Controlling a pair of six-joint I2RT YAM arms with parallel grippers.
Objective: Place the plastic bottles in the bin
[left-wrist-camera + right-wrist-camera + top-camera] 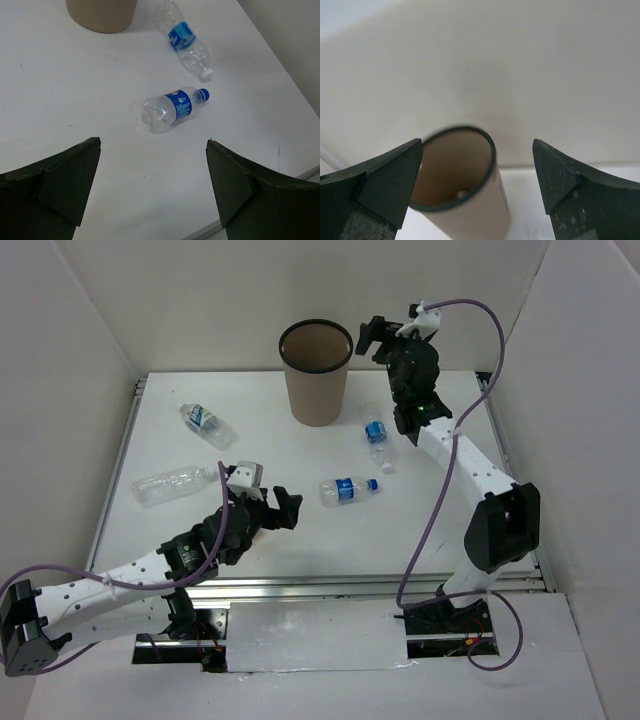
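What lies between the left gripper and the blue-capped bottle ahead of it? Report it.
Nothing but bare white table separates the left gripper from the blue-capped bottle; the left wrist view shows it.

Readable text: none.
Near bottle (172,106): blue label, white print and a small oval mark, too fine to read.
Far bottle (183,40): blue label, print blurred.
Left-rear bottle (207,424): blue label, illegible.

Bright, even diffuse light, faint soft shadows; right wrist view blurs the bin (480,220) rim; others sharp.
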